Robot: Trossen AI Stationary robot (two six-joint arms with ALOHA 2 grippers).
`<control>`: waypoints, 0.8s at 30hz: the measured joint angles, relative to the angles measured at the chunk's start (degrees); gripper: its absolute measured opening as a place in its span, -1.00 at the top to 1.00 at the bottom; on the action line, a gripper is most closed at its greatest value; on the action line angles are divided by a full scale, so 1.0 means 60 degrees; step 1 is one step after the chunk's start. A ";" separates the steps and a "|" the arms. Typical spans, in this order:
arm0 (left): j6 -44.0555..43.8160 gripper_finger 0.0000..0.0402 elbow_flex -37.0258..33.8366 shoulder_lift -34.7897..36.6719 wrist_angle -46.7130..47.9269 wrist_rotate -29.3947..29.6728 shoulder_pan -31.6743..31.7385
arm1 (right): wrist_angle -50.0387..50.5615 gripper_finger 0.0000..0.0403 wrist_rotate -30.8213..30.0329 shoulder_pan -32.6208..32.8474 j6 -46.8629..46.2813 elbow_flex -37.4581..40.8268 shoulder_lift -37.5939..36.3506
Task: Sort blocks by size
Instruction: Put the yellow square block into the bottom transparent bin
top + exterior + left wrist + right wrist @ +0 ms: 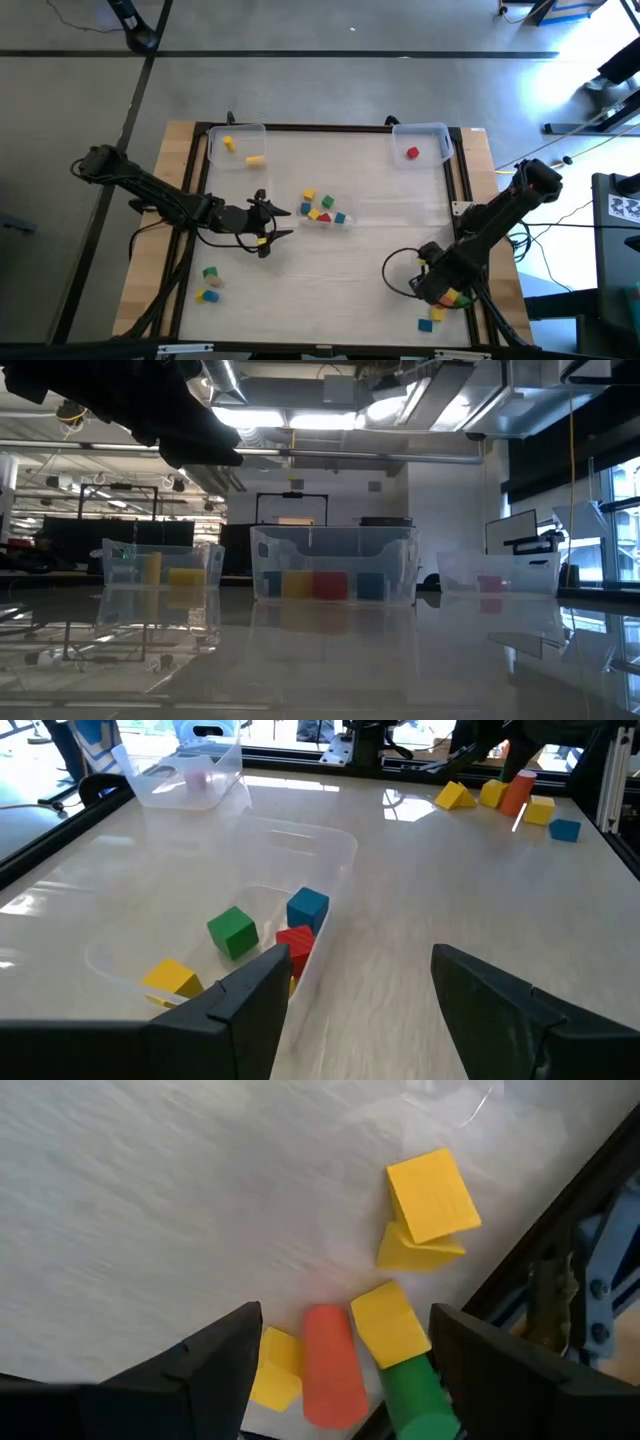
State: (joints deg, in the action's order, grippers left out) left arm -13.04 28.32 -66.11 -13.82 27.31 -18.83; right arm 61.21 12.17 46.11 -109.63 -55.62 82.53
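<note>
Sorting blocks, with both hands spread open and gripping nothing.

In the high view the left hand (268,224) sits left of centre on the worktop (340,270), fingers apart, just left of the middle clear bin (330,205) holding red, yellow, green and blue blocks (322,209). The right hand (447,288) hangs at the lower right, open over a cluster of blocks (385,1340), yellow, orange and green. Two yellow blocks (240,151) lie in the upper-left bin (236,133), one red block (412,152) in the upper-right bin (422,130), and a few more blocks (208,284) rest at the lower left.
</note>
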 joint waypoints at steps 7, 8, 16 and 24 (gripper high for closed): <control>-0.0001 -0.14 0.0000 0.0000 -0.0008 -0.0003 0.0000 | -0.0118 -0.43 0.0156 0.0011 -0.0426 0.0005 -0.0002; -0.0004 -0.14 0.0000 0.0000 -0.0008 -0.0003 0.0000 | -0.0086 -0.43 0.0141 0.0011 -0.0451 0.0005 -0.0002; 0.0008 -0.14 0.0000 0.0000 -0.0008 -0.0003 0.0000 | -0.0370 -0.43 0.0163 0.0011 -0.1488 0.0005 0.0001; 0.0026 -0.14 0.0000 0.0000 -0.0008 -0.0003 0.0000 | -0.0388 -0.43 0.0561 0.0076 -0.2444 0.0005 0.0270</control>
State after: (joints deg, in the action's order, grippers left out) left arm -12.88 28.32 -66.11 -13.87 27.29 -18.83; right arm 58.88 15.53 46.56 -124.30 -55.59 84.15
